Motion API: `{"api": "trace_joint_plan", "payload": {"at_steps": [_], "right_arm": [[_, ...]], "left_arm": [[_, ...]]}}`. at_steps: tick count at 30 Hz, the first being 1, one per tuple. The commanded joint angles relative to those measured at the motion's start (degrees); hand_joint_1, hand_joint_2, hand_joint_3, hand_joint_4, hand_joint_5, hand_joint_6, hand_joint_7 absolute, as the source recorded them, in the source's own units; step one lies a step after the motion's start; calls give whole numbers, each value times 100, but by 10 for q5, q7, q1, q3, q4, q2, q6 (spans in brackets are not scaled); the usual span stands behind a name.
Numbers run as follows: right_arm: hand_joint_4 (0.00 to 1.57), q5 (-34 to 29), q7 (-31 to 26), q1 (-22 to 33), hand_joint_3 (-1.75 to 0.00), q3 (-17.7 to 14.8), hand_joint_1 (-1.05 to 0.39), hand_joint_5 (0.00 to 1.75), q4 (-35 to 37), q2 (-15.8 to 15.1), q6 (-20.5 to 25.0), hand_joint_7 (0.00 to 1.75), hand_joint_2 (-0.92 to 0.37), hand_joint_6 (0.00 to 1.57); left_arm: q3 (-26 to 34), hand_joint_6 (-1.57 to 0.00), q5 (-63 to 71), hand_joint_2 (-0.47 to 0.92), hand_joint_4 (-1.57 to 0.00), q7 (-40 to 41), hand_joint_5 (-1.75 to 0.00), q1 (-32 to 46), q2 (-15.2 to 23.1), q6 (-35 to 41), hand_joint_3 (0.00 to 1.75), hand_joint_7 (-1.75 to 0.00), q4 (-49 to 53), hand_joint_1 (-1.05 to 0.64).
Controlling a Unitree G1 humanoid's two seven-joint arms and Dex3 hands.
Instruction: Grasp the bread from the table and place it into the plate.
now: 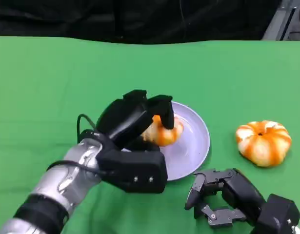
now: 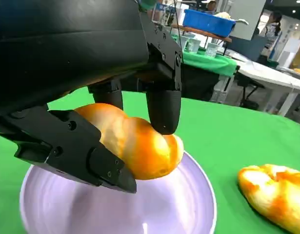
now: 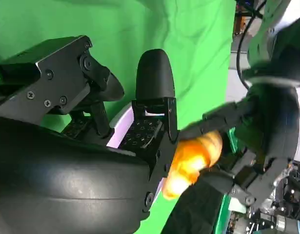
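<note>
My left hand (image 1: pixel 132 124) grips an orange-brown bread roll (image 1: pixel 163 132) and holds it over the lavender plate (image 1: pixel 193 141), close to the plate's surface. In the left wrist view the bread roll (image 2: pixel 135 144) sits between black fingers (image 2: pixel 162 105) above the plate (image 2: pixel 179 209); whether it touches the plate I cannot tell. My right hand (image 1: pixel 220 197) rests on the green table near the front edge, just right of the plate, fingers apart and holding nothing. The right wrist view shows the bread roll (image 3: pixel 193 156) held by the left hand (image 3: pixel 247 126).
A second bread, round with orange and white stripes (image 1: pixel 263 141), lies on the green cloth right of the plate; it also appears as the striped bread (image 2: pixel 274 195) beside the plate. Open green table (image 1: pixel 52 87) stretches to the left and behind.
</note>
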Motion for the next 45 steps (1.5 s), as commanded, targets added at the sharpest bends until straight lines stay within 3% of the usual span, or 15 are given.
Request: {"api": "trace_joint_plan", "payload": {"at_steps": [1,11,18,30,37,45], "right_arm": [[98,2,1,3,-97,-3,17,138,-7,-6,7,101,-64,100],[99,-20,-24,5,-109,2,14,138,-8,-8,-10,101,-54,102],[99,-14,-19,9,-115,2,16,138,-12,-5,-7,103,-52,103],[99,-16,-19,15,-113,1,18,138,-16,-9,-14,105,-52,101],[98,-11,-14,15,-114,0,19,137,-11,-6,-19,105,-52,100],[99,-23,-24,15,-112,3,17,132,-13,-8,-19,104,-52,100]], "left_arm": [[-7,-41,2,82,-51,16,-175,-37,-7,-13,0,-170,48,-8],[-13,-49,-6,80,-53,31,-175,-93,-31,-36,0,-167,159,-7],[-15,-43,-8,80,-50,29,-175,-107,-34,-40,0,-170,185,-5],[-24,-47,-8,83,-43,17,-174,-134,-45,-41,1,-152,264,-9],[-22,-46,-23,83,-42,0,-173,-137,-53,-55,0,-153,295,-8],[-21,-50,-36,85,-43,-20,-163,-143,-57,-60,1,-142,316,-10]]}}
